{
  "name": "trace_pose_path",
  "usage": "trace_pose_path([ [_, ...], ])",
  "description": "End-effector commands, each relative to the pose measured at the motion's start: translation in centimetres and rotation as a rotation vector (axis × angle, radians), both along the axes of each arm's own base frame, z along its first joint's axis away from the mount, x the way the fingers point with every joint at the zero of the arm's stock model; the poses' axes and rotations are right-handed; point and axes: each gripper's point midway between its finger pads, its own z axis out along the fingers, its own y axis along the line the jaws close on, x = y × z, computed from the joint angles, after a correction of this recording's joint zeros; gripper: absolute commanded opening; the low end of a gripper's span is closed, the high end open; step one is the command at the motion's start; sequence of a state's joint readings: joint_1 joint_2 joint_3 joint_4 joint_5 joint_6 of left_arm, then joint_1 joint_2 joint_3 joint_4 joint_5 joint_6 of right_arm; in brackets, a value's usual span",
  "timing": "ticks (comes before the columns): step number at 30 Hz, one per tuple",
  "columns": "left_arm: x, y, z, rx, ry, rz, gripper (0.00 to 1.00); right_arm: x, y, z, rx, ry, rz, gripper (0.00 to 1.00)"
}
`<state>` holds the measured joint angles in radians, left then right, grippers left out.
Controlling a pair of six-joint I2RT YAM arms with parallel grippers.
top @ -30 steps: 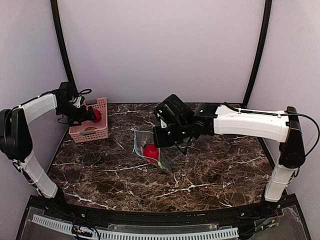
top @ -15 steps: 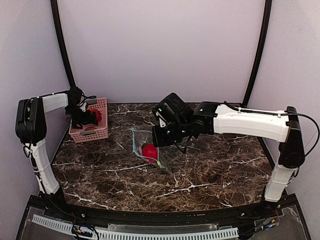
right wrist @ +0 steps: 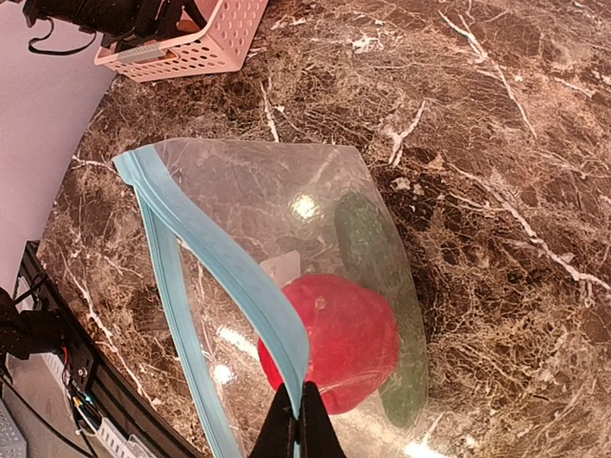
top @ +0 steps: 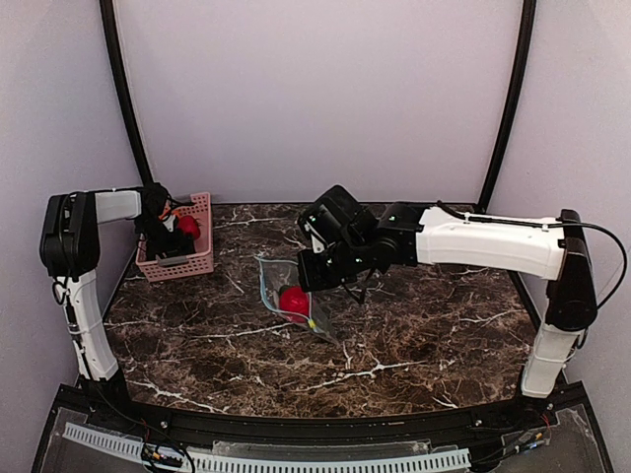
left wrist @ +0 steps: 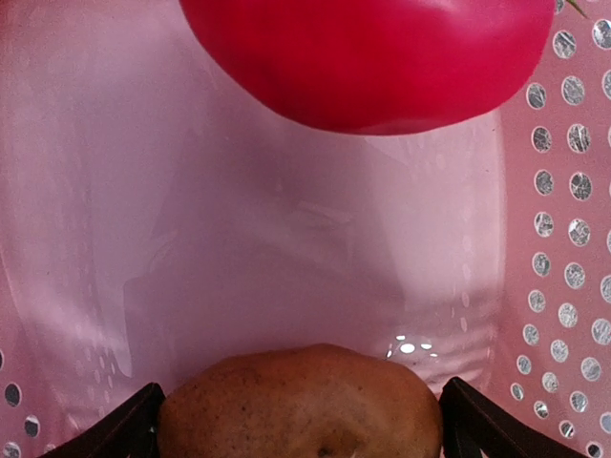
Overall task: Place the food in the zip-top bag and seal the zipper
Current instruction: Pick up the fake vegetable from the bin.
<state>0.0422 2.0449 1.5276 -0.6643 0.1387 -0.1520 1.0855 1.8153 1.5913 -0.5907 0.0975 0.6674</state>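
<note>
Left tool [left wrist: 304,425]: closed on the brown fruit inside the basket [left wrist: 239,239], a finger against each side; red fruit [left wrist: 363,57] just ahead.
Right tool [right wrist: 294,405]: clenched on the zipper [right wrist: 220,253] of the bag [right wrist: 286,191] on the worktop [right wrist: 496,191]; bagged red piece [right wrist: 334,334] just ahead.
Handling: fruit likely firm, smooth and light, so grip across its middle. The bag is limp and slippery, so hold it by the zipper.

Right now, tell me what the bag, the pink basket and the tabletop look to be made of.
Zip-top bag: thin clear plastic film, glossy; the food shows through and light glints off it. Pink basket: likely moulded hard plastic, smooth and slightly shiny, with round holes. Table: dark brown white-veined marble, or a marble-look laminate; polished, with glints.
</note>
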Motion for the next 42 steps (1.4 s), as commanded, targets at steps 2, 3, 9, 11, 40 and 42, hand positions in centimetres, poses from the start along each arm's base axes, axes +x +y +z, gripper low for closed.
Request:
trace_pose_path([
  [2, -0.3, -0.2, -0.6, -0.019, 0.036, -0.006, 0.99, 0.3, 0.9, 0.5, 0.025, -0.002, 0.005, 0.0],
  [3, -0.3, -0.2, -0.6, -0.019, 0.035, -0.007, 0.97, 0.4, 0.8, 0.5, 0.026, -0.002, 0.003, 0.0],
  [9, -0.3, -0.3, -0.3, -0.025, 0.039, -0.017, 0.88, 0.4, 0.7, 0.3, 0.023, 0.002, -0.006, 0.0],
  [11, -0.3, -0.4, 0.0, -0.026, 0.039, -0.02, 0.84, 0.4, 0.7, 0.3, 0.024, 0.005, -0.009, 0.0],
  [40, -1.4, -2.0, 16.1, -0.116, -0.537, -0.088, 0.79, 0.6, 0.7, 0.2, 0.022, 0.008, -0.024, 0.0],
  [42, -2.5, -3.7, 18.1, -0.137, -0.578, -0.138, 0.79, 0.6, 0.7, 0.5, 0.026, 0.006, -0.021, 0.0],
])
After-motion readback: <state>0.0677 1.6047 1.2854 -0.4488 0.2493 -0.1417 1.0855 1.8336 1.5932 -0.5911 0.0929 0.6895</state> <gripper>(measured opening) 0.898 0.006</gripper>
